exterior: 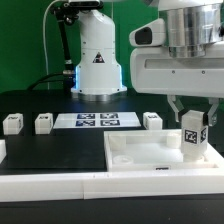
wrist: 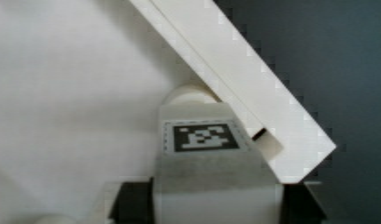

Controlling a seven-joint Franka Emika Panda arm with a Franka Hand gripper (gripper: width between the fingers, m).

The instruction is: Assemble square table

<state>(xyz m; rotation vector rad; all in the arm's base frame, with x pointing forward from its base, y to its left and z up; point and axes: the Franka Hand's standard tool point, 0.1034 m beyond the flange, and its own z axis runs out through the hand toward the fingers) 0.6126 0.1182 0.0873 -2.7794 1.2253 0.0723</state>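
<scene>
A black surface spreads across the lower half of the exterior view. The marker board lies flat on it near the centre of the frame, its four black-and-white tags in a two-by-two grid. A long white rail runs along the bottom. A green backdrop fills the upper left.

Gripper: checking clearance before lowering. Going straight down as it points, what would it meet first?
Likely the large flat white plastic table top, near its edge on the exterior view's right; the chunky white tagged leg held by the gripper would touch it first. Depth is unclear.
</scene>
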